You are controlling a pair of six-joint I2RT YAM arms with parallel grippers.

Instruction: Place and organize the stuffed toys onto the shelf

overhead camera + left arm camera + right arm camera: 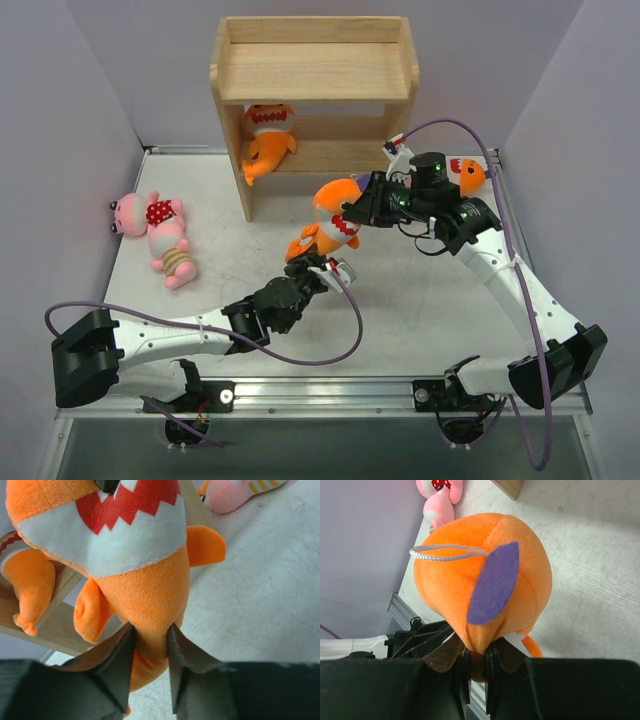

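Above the counter (pixel 430 310): orange fish (pixel 335 212) held at both ends

In front of the shelf (pixel 232 130), the orange fish hung in the air. The right tool (pixel 366 205) was pinched tight on a fold of its head. The left tool (pixel 150 630), partly closed, pressed both sides of its tail end. It looked like a handover; next, one tool would need to let go so the other could carry the fish to a tier. The shelf's middle tier held a second fish (pixel 268 140). A third fish (pixel 470 177) and the pink dolls (pixel 165 235) lay on the counter.
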